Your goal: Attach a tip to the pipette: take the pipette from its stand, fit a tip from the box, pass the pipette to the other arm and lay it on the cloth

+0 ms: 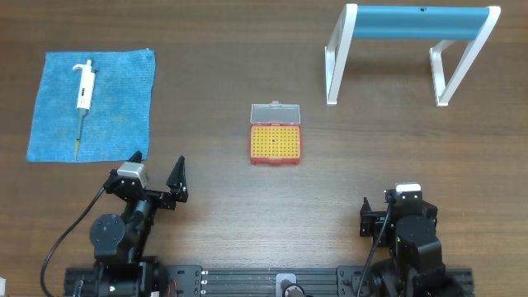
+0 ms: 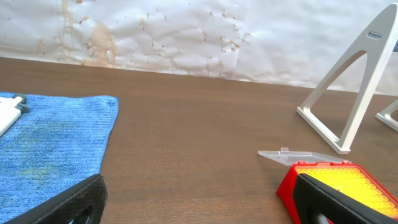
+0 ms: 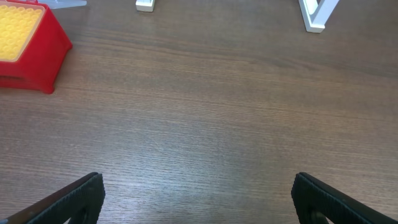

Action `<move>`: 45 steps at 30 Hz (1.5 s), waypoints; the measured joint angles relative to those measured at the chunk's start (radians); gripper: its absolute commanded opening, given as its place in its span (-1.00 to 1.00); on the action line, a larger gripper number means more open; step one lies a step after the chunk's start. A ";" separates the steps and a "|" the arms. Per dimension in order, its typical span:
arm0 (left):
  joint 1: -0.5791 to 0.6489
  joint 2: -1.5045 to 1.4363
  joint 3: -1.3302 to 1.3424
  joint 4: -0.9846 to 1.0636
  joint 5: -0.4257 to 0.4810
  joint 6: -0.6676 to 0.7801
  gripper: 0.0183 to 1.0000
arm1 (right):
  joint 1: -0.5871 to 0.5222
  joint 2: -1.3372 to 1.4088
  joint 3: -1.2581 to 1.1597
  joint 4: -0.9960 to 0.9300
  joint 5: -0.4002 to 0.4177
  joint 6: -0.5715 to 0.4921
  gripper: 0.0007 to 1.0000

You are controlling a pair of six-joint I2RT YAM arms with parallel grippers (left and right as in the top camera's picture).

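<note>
Left claw point(image 1: 158, 167) wide; white, yellow-tipped pipette point(image 1: 82, 87)

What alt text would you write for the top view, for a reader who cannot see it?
A white pipette with a yellow tip lies on a blue cloth at the wooden table's left. A red tip box, lid open, sits mid-table, a white-and-blue stand at upper right, two black robot arms below.

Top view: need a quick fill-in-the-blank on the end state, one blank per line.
The pipette lies on the ____ cloth.
The tip box stands with its lid ____.
The stand is ____.
The left hand and right hand both have their fingers ____.
Missing words: blue; open; empty; open.
</note>
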 measured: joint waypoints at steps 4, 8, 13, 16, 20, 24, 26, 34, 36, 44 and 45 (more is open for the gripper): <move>0.000 0.000 0.000 0.000 0.000 0.000 0.93 | 0.000 0.000 0.000 0.000 0.000 0.000 0.95; 0.000 0.000 0.000 0.000 0.000 0.000 0.93 | 0.000 0.000 0.000 0.000 0.000 0.000 0.95; 0.000 0.000 0.000 0.000 0.000 0.000 0.93 | 0.000 0.000 0.000 0.000 0.000 0.000 0.95; 0.000 0.000 0.000 0.000 0.000 0.000 0.93 | -0.016 0.000 0.000 0.010 -0.025 0.000 0.95; 0.000 0.000 0.000 0.000 0.000 0.000 0.93 | -0.137 -0.003 -0.033 0.365 -0.089 0.000 0.95; 0.000 -0.002 0.000 0.000 -0.003 0.000 0.93 | -0.246 -0.026 -0.154 0.946 -0.192 0.001 0.95; 0.000 -0.002 0.000 0.000 -0.004 0.000 0.93 | -0.259 -0.056 -0.241 1.103 -0.227 0.000 0.95; 0.000 -0.002 0.000 0.001 -0.003 0.000 0.93 | -0.261 -0.107 -0.418 1.054 -0.280 -0.006 0.95; 0.000 -0.002 0.000 0.000 -0.003 0.000 0.93 | -0.262 -0.109 -0.418 0.974 -0.283 -0.017 0.95; 0.000 -0.003 0.000 0.000 -0.003 0.000 0.93 | -0.262 -0.108 -0.418 0.946 -0.283 -0.048 0.95; 0.000 -0.003 0.000 0.000 -0.003 0.000 0.93 | -0.262 -0.108 -0.418 0.946 -0.283 -0.048 0.95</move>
